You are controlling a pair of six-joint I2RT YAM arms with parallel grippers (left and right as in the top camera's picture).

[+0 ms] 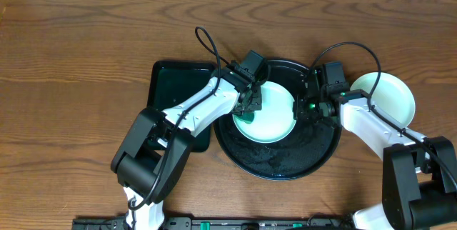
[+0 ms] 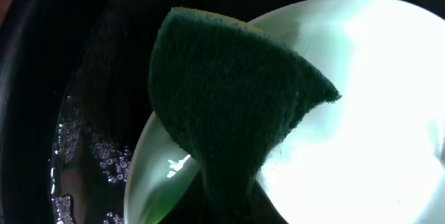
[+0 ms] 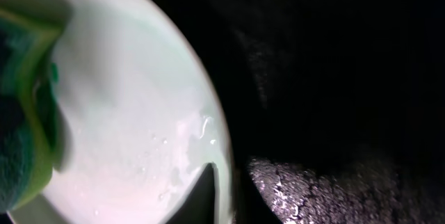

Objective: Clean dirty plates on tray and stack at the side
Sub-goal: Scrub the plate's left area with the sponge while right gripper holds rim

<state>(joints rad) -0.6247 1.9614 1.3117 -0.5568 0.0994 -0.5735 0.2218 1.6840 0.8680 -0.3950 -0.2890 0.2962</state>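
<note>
Centre: pale mint plate lies inside round black tray, toward its far half. At plate's left edge, left claw clenched on green sponge, sponge against rim. At plate's right rim, right claw clamped on it. Tray floor wet, beaded with droplets. Right of tray, second plate on wooden worktop. Left of tray, rectangular black tray, just beside.

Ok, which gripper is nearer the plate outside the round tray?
Right. The right gripper is just left of that plate, over the tray's right side; the left gripper is farther, over its left side.
</note>
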